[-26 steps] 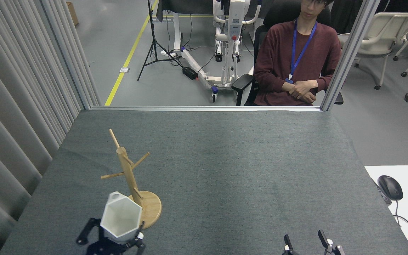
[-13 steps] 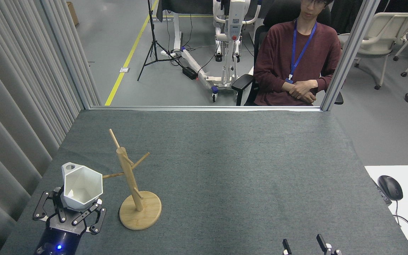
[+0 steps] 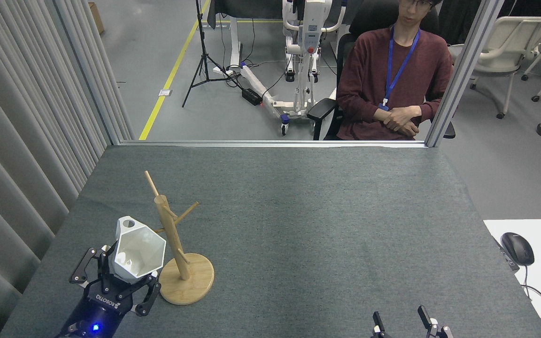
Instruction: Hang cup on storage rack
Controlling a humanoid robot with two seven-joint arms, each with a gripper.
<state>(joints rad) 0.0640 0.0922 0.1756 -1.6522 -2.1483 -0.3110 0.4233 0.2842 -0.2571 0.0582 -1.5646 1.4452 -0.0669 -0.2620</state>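
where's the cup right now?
Head view, lower left: the cup is held in the left gripper, just left of the rack post, its handle tab up by the left-pointing peg. It's not hung yet.

left tool (image 3: 113,286): black linkage fingers, white lettering, blue light | right tool (image 3: 404,324): dark prongs, white at the joints

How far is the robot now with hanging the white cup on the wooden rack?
Done: the cup is off the table, held by the left gripper, open side toward the camera. In hand: the cup sits just left of the storage rack, its pierced handle tab on top, partly covering the left peg. Left: no peg passes through the tab's hole, so threading and release remain. The right gripper waits at the bottom edge, open and empty.
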